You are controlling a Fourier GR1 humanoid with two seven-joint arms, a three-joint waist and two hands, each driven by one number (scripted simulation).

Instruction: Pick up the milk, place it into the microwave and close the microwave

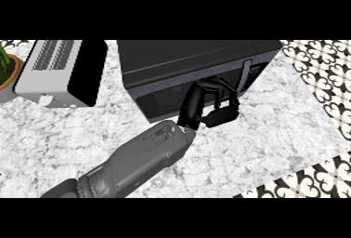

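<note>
Left hand (218,111) against the front of the microwave (192,56); the milk is nowhere to be seen.

The milk shows nowhere on the counter (274,135), and the dark door (161,95) lets nothing behind it be made out. The hand is black against that dark glass, but its outline shows: it seems to touch the door near the control panel (257,72), with its fingers curled. The grey, smooth-shelled forearm (140,158) comes in from the lower left, cut off by the view's edge. The microwave is a black box, long axis running left to right, front facing the lower edge, panel at its right end. The counter is mottled white and grey stone. At upper left stands a grey slotted appliance (51,69) with a black side, and a potted plant (4,60) half out of view.
</note>
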